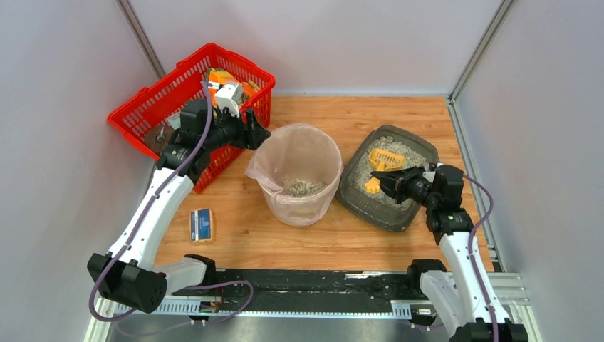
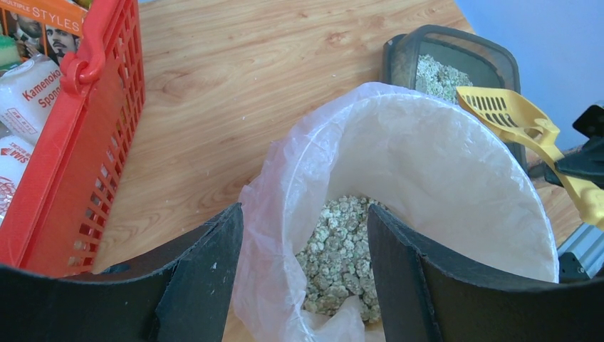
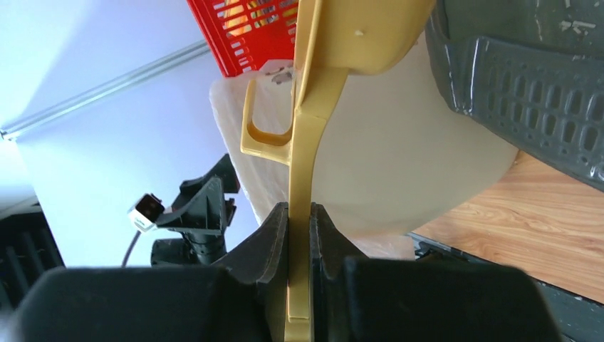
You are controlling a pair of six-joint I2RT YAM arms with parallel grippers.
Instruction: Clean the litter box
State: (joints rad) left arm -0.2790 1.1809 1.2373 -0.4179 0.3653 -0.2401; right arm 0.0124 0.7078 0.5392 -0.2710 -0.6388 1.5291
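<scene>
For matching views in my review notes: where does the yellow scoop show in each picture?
Top external: scoop right of centre, over the litter box.
Left wrist: scoop at the right edge, beyond the bin.
Right wrist: scoop in the centre, handle pinched in the right claw.
Shared landmark: red basket.

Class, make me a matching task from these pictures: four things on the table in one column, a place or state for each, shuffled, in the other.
1 yellow scoop
2 round bin
3 red basket
4 litter box

A far left corner of the table
B held in the right gripper
C lined with a clear bag
D right of the round bin

Pairs: 1-B, 2-C, 3-A, 4-D
</scene>
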